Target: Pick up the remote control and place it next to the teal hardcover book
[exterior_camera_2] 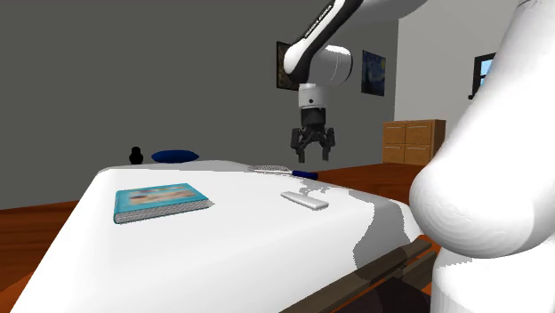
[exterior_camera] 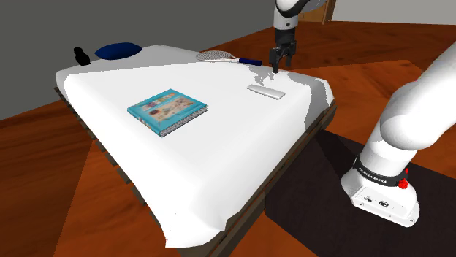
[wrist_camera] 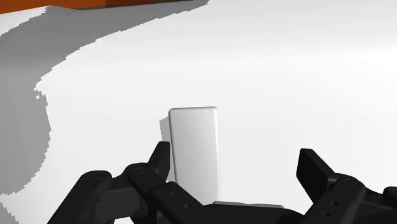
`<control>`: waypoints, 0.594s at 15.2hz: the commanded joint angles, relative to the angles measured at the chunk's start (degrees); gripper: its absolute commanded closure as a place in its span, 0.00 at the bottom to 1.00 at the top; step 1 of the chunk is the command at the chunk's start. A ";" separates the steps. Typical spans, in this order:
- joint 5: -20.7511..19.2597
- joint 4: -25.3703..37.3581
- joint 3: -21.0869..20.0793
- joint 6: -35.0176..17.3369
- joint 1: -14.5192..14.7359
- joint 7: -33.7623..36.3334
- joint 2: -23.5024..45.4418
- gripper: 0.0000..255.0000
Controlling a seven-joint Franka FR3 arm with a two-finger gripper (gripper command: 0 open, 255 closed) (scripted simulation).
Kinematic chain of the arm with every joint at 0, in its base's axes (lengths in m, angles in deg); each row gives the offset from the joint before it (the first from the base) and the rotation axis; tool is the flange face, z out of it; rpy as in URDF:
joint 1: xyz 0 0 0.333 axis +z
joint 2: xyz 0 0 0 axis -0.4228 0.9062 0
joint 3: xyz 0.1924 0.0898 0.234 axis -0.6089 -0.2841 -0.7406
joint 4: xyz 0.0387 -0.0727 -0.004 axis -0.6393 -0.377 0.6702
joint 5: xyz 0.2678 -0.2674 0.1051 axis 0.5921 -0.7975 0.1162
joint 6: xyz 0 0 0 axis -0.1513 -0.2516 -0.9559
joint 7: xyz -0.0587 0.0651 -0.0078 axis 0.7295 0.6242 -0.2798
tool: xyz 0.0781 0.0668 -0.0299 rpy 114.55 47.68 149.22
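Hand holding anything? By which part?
Nothing held. The black hand hangs open above the flat light-grey remote control, not touching it.

Cover on the table: plain white, grey where shaded.
Book: teal, with a pale picture panel flecked orange-pink.
Remote: plain pale grey, no markings.
Gripper: all black.
Arm: white, with a black band, white lettering and a red spot.
Cushion, far left: dark blue.
Racket: grey head, blue handle.
Floor: red-brown.
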 commanded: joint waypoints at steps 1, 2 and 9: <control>0.72 0.93 1.05 -3.03 0.12 -2.11 3.92 0.00; 1.25 1.76 1.49 -4.31 0.21 -3.16 6.05 0.00; 6.55 9.76 3.15 -11.32 -0.02 -10.94 21.61 0.00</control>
